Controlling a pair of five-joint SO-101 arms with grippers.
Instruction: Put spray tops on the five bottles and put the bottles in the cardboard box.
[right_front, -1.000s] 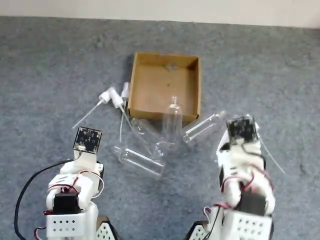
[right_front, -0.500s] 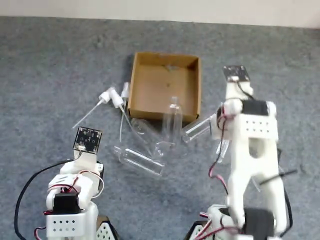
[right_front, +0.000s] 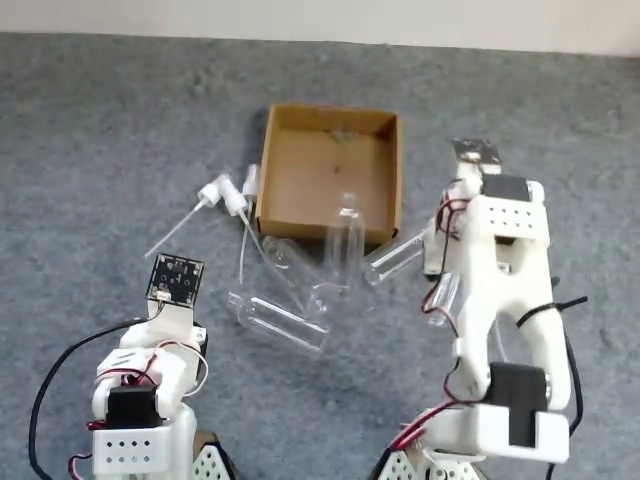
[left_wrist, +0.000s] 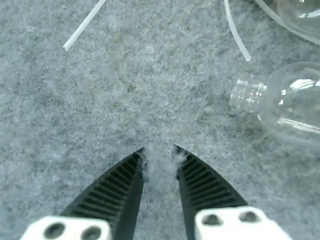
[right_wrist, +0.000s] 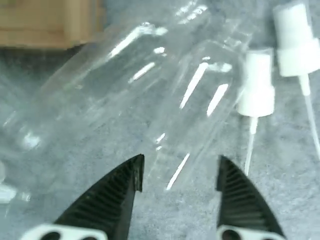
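Note:
My right gripper (right_wrist: 180, 161) is open and hovers just above a clear bottle (right_wrist: 200, 100) lying on the grey carpet, its fingertips either side of the bottle's lower end. A second clear bottle (right_wrist: 105, 80) lies beside it. Two white spray tops (right_wrist: 255, 85) (right_wrist: 295, 45) lie just past them. In the high view the right arm (right_front: 495, 260) stretches over these bottles (right_front: 443, 297) (right_front: 395, 257), right of the cardboard box (right_front: 275, 185). One bottle (right_front: 345, 245) stands upright at the box's front. My left gripper (left_wrist: 158, 149) is near the carpet, open by a narrow gap, empty, with a bottle neck (left_wrist: 247, 92) nearby.
Two more bottles (right_front: 280, 320) (right_front: 290, 262) lie in front of the box. Three white spray tops (right_front: 215, 190) (right_front: 235, 200) (right_front: 250, 178) with long tubes lie left of the box. The left arm (right_front: 150, 380) is folded at the near edge. Open carpet surrounds everything.
The right arm has unfolded from its rest pose and swung forward over the bottles right of the box, then dropped lower. The left arm has not moved.

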